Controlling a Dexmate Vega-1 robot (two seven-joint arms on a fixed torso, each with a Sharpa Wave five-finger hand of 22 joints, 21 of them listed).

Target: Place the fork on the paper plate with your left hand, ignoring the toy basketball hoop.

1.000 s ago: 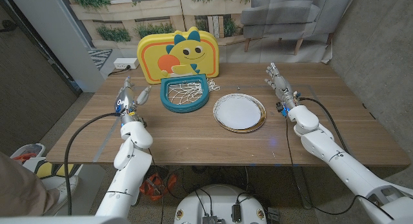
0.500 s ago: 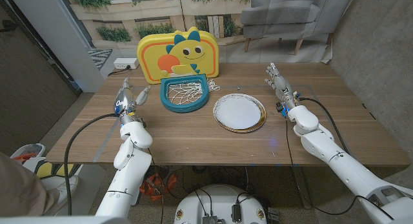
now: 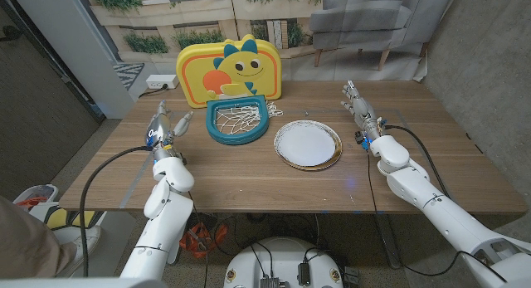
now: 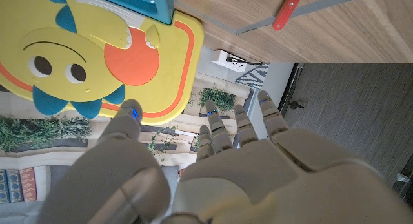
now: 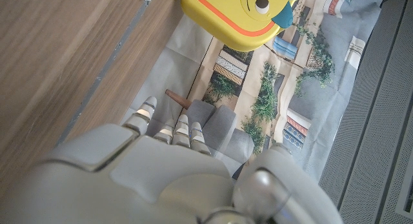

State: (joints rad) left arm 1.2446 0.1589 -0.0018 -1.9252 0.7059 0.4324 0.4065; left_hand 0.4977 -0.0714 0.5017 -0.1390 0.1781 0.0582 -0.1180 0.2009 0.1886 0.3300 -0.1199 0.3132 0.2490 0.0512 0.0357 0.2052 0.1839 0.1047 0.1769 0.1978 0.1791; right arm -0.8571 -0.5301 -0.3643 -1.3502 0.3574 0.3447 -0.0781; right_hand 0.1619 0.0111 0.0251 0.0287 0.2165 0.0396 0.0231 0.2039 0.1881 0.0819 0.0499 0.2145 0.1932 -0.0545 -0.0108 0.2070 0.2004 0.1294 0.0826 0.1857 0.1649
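Wood-grain boards make up the worktop, brown and matte. Right of its middle lies the paper plate, round and white with a fluted, yellowish rim. Just to its left sits the toy basketball hoop, a teal plastic ring strung with white net. Its rounded yellow backboard stands on the far side, printed with a cartoon dinosaur face and an orange ball.

The fork is hard to place. From the head camera, a pale slim shape juts out just right of the left hand, between it and the hoop. It is too small to tell whether it is the fork or part of the hand. The left wrist camera shows a red-ended piece on a thin grey strip across the wood, cut off at the picture's edge and not clear enough to name. The plate carries nothing.

The left hand stands near the worktop's left edge with its fingers straight, spread and pointing to the far side, holding nothing. The right hand stands right of the worktop's middle, close to the plate. Its fingers are likewise extended toward the far side and empty.
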